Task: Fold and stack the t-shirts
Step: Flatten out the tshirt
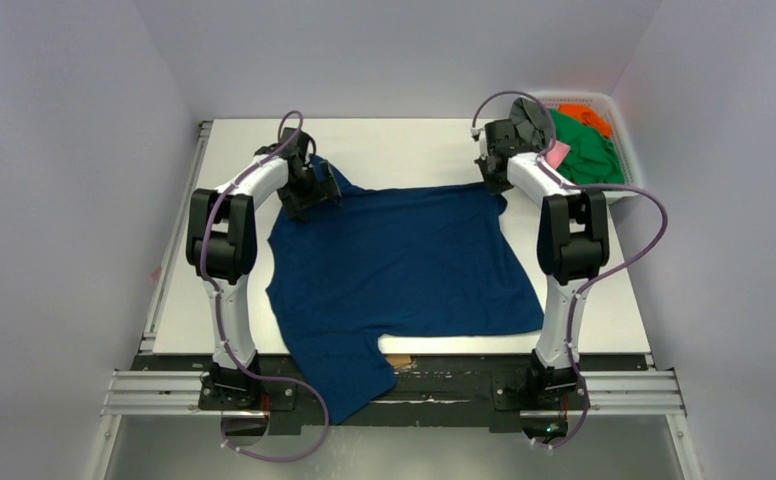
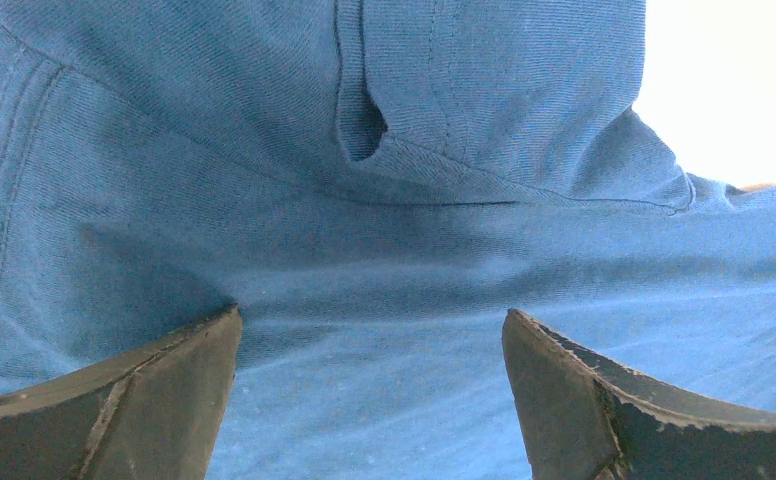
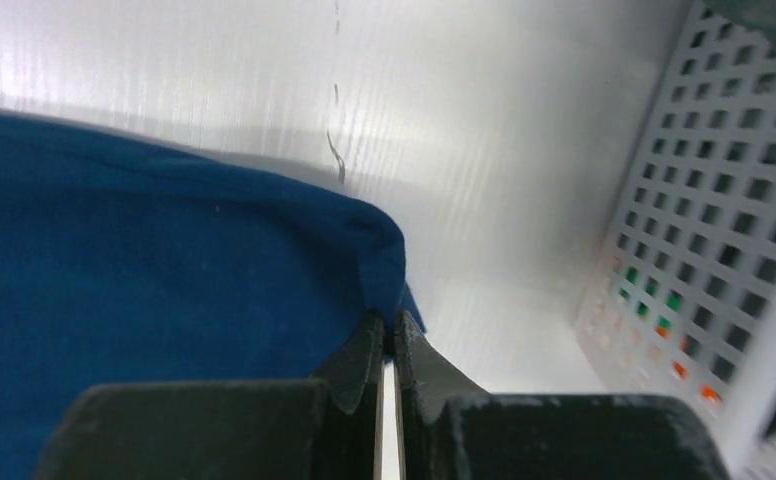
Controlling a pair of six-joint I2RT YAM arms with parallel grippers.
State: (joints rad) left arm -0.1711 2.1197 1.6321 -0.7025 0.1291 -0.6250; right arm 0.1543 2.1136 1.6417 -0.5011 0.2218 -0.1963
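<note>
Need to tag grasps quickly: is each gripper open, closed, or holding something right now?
Left gripper: open, poised over the navy t-shirt, holding nothing.
Right gripper: closed, pinching a corner of the navy t-shirt.

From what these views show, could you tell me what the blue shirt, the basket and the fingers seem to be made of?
Blue shirt: soft matte knit, probably cotton jersey; fine ribs and stitched seams show. Basket: white rigid plastic, judging by its moulded square-hole grid. Left fingers: black, matte, likely rubber or plastic; edges look scuffed.
</note>
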